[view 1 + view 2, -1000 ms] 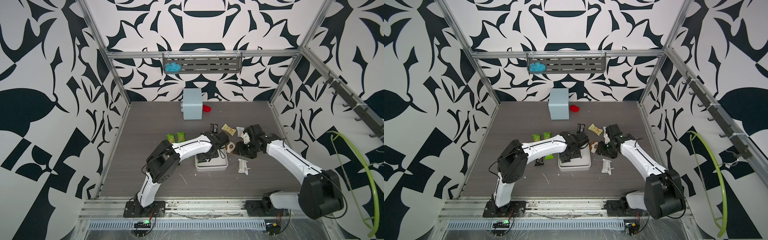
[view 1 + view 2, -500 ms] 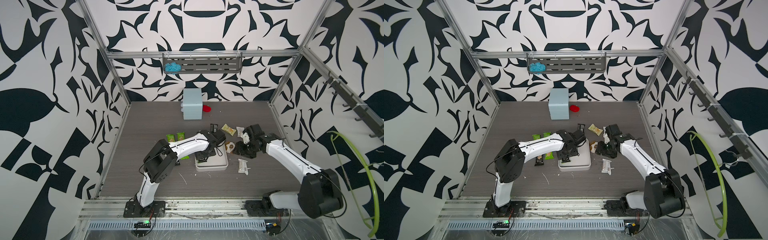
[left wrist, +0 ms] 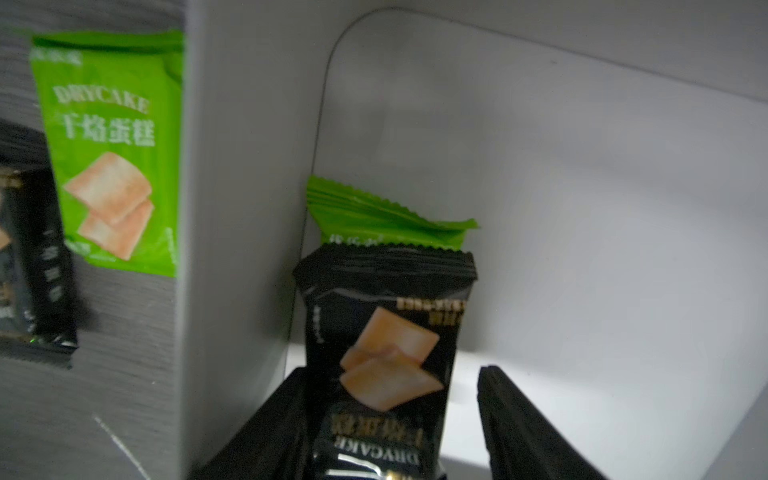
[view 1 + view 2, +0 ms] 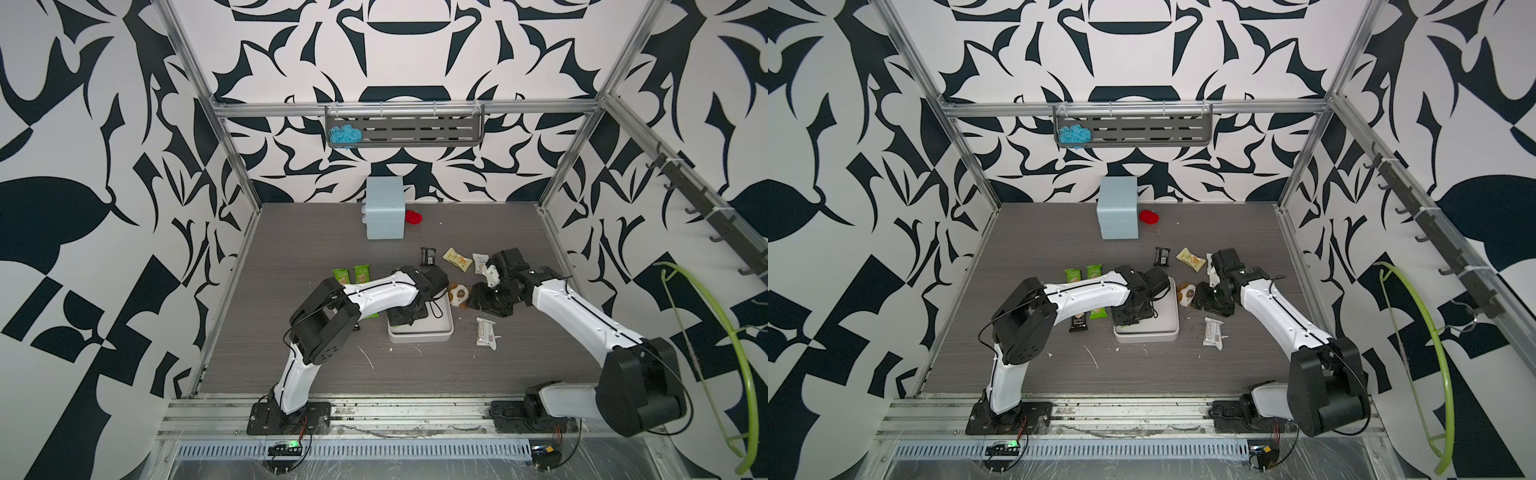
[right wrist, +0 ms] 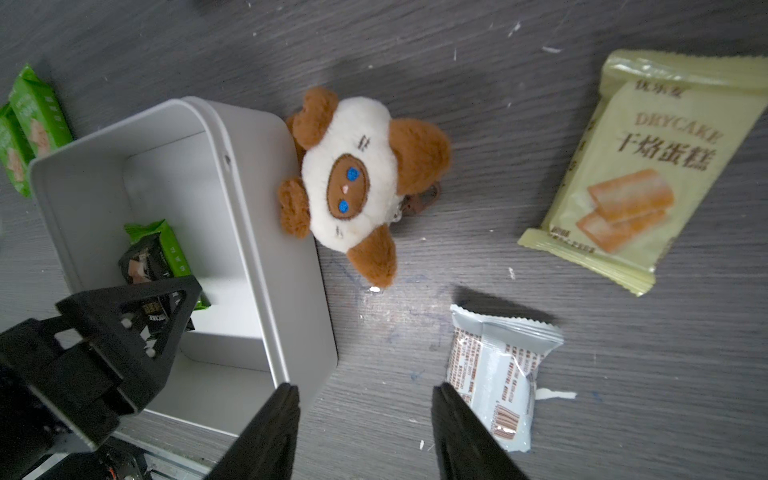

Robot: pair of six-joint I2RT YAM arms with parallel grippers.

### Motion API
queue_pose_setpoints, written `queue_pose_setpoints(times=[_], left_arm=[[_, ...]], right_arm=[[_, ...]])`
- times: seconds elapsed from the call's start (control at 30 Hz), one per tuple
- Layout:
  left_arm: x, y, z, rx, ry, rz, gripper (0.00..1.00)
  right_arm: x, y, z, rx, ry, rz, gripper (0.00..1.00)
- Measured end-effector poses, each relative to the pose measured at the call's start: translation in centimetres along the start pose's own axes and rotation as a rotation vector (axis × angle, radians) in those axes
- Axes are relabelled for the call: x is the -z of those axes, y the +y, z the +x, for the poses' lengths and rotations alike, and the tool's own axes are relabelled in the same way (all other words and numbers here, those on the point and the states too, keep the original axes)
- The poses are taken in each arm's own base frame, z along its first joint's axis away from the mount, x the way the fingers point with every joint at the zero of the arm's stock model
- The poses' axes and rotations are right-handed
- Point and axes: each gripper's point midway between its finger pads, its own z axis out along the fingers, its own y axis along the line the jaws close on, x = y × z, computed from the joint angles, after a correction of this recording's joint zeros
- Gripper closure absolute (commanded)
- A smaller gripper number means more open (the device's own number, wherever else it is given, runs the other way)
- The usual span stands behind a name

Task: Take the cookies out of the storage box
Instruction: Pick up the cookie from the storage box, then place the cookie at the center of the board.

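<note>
Fingers (image 3: 266, 436) of your left gripper (image 3: 392, 370) straddle the black cookie packet (image 3: 386, 332) in the storage box (image 3: 241, 208), not clamped; your right gripper (image 5: 363, 388) hangs open beside it

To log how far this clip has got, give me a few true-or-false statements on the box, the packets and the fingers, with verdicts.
1. A black packet rests on top of a green packet inside the white box. True.
2. The plush toy sits inside the box. False: it lies on the table, outside, beside the box wall.
3. The right fingers hold the white packet. False: they stand open and empty; that packet lies on the table.
4. The left fingers stand on either side of the black packet. True.
</note>
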Motion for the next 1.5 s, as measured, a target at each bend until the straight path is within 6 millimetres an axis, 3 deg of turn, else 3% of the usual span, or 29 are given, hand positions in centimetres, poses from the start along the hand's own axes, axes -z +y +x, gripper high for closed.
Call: queue_pose_setpoints(times=[0.37, 0.77, 1.17, 1.33, 1.5], left_arm=[[0.0, -0.4, -0.2, -0.008, -0.007, 0.017, 0.56], [0.2, -1.0, -0.3, -0.019, -0.003, 0.033, 0.56], [3.9, -4.7, -2.7, -0.056, -0.046, 0.162, 0.55], [4.5, -3.3, -4.0, -0.047, -0.052, 0.163, 0.54], [5.6, 0.7, -5.8, 0.007, -0.068, 0.155, 0.54]], right_arm=[[0.0, 0.0, 0.0, 0.000, 0.000, 0.001, 0.43], [0.0, 0.0, 0.0, 0.000, 0.000, 0.000, 0.43], [0.2, 0.3, -0.1, -0.013, 0.000, -0.014, 0.43], [0.4, 1.7, -0.7, -0.005, -0.008, -0.032, 0.43], [-0.8, 4.0, -1.1, 0.025, 0.013, -0.040, 0.43]])
